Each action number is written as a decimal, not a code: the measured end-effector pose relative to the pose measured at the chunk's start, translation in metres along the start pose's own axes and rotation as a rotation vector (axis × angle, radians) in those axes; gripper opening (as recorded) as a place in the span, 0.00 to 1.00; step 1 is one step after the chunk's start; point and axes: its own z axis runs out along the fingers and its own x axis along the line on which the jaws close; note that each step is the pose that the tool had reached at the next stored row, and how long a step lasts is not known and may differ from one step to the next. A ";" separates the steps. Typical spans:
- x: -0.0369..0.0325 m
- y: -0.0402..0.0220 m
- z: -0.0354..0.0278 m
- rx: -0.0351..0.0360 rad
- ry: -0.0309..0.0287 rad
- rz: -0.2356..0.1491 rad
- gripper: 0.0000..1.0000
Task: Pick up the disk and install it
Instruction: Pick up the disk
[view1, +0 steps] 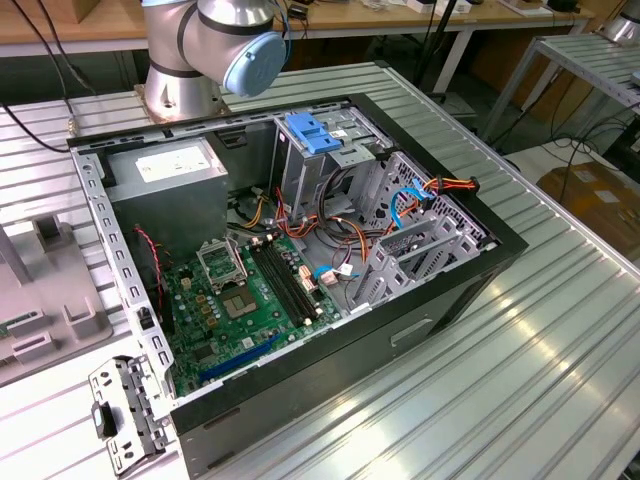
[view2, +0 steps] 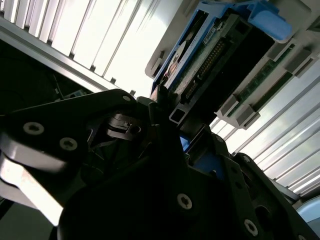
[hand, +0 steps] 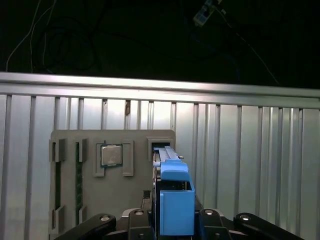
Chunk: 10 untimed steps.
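The gripper (hand: 172, 227) stands at a grey holder tray (hand: 65, 145) that lies on the slatted aluminium table (hand: 250, 165). In both wrist views the disk (hand: 176, 202) (view2: 200, 65) hangs in the gripper above a slot at one end of this tray, its blue plastic rail facing the first wrist camera. The gripper straddles the end of the disk nearest to it. It is clamped on the disk.

Just beside the disk, the same tray holds a square processor chip (hand: 111, 155) lying flat in a recess. Farther along it, a green memory module (hand: 78, 180) stands on edge in a narrow slot.

In the exterior view the open computer case (view1: 450, 290) lies on its side on the table, near the arm's base (view1: 215, 45).
- A bare blue bracket (view1: 313, 132) sits on top of the drive cage at the far side.
- The grey power-supply box (view1: 165, 170) fills the far corner toward the exterior view's left.
- The green motherboard (view1: 250, 300) covers the near floor of the case.
- Orange, red and blue cables (view1: 340, 235) run loose between the motherboard and the cage, across the case's middle.

A loose perforated metal bracket (view1: 125, 410) lies on the table just beside the case's near corner, at the exterior view's left. A grey moulded fixture (view1: 50, 300) lies farther left at the picture's edge.
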 end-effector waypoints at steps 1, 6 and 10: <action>0.0000 0.0000 -0.0004 0.0000 0.0000 0.000 0.37; -0.0002 0.0001 -0.0024 0.0001 0.0000 0.000 0.37; -0.0004 0.0002 -0.0049 0.0001 0.0000 0.000 0.37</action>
